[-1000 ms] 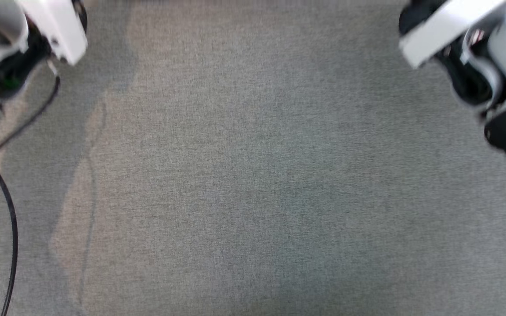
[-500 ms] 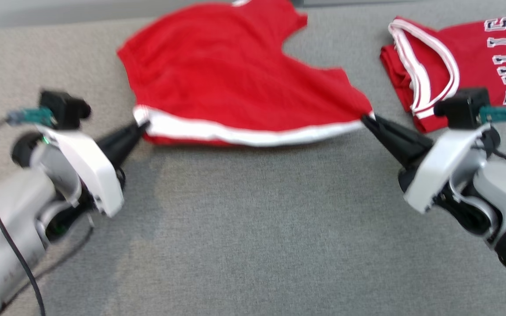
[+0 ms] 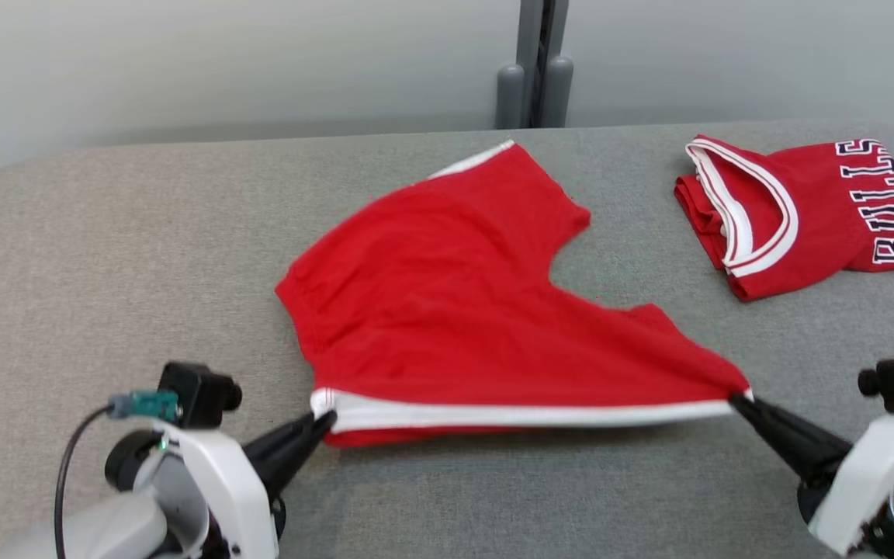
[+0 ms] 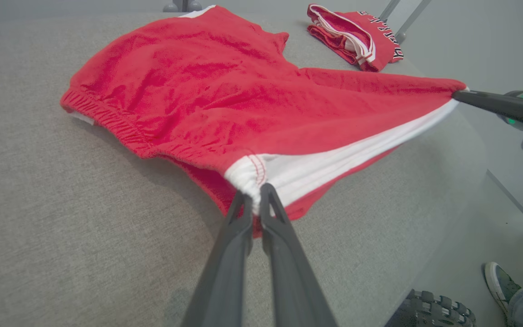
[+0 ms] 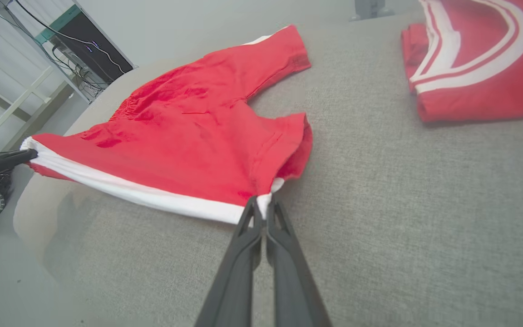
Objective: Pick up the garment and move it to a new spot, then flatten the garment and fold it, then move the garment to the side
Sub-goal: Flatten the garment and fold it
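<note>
Head view: our left end effector [image 3: 327,421] pinches the waistband corner of the red shorts [image 3: 455,310], and our right end effector [image 3: 736,401] pinches the leg-hem corner, with the white side stripe stretched taut between them. The garment [image 3: 812,225] lies folded on the bench [image 3: 105,256], beyond the right end effector and apart from it. Its folds hide most of the front, and we read only "BULLS".

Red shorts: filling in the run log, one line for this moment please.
left hand shut on red shorts waistband corner | right hand shut on leg-hem corner | BULLS jersey folded, apart, far right
</note>
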